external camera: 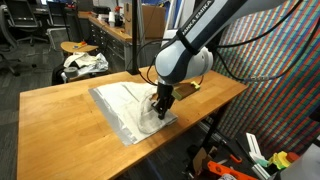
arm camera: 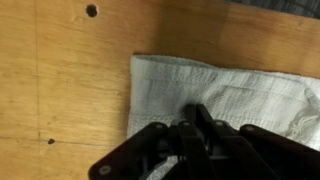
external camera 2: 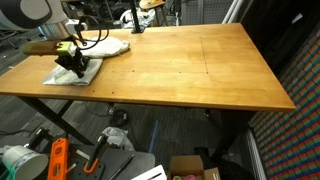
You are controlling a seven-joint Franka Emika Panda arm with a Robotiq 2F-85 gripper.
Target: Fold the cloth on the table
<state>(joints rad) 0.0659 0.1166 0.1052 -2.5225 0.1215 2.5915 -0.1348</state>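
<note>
A white cloth (external camera: 122, 103) lies on the wooden table (external camera: 60, 115) near one end; it also shows in an exterior view (external camera 2: 104, 46) and fills the right half of the wrist view (arm camera: 250, 95). My gripper (external camera: 160, 104) is down on the cloth near its edge, with part of the cloth bunched up around it. In the wrist view the fingers (arm camera: 195, 112) are pressed together with the fabric at their tips. It also shows in an exterior view (external camera 2: 72, 62), low on the cloth near the table's edge.
The table edge (external camera: 190, 118) runs close to the gripper. A stool with a white bundle (external camera: 84, 62) stands behind the table. An orange tool (external camera 2: 57, 160) and a cardboard box (external camera 2: 195, 168) lie near the table. Bare wood (external camera 2: 200, 70) stretches away from the cloth.
</note>
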